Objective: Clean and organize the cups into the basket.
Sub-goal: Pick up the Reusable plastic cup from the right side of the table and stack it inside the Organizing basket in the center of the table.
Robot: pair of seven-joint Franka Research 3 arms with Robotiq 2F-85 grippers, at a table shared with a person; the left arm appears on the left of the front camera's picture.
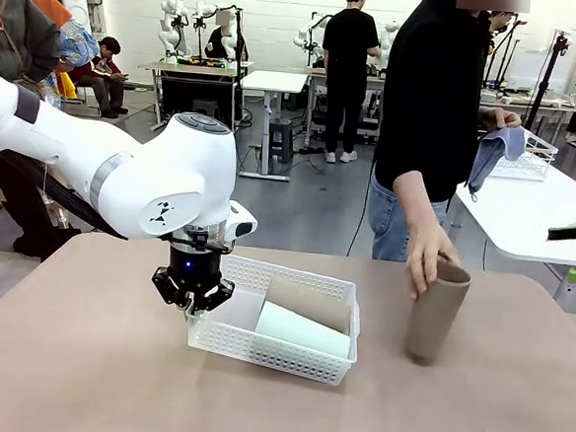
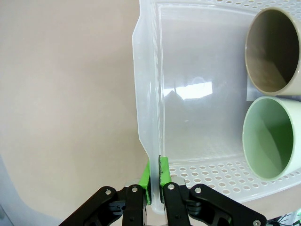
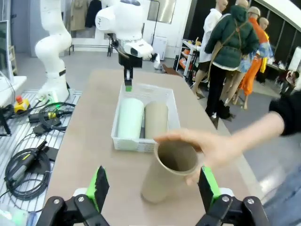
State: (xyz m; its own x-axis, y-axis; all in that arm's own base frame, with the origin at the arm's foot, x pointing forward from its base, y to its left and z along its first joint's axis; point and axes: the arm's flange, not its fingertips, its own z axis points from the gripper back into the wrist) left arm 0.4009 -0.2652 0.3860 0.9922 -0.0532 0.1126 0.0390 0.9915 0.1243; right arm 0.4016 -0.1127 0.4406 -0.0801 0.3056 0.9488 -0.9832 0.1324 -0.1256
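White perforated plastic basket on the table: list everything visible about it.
The shallow rectangular white plastic basket has perforated side walls, a solid rim and a smooth glossy floor. It sits on the tan table, left of centre. The left gripper is shut on its left short wall, one green pad each side. Inside, a pale mint green tumbler and a tan-brown tumbler lie on their sides, side by side.

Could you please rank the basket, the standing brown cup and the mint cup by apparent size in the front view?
1. white basket, clearly largest.
2. standing brown cup and mint cup: about alike; the basket wall hides part of the mint one, so no ranking.
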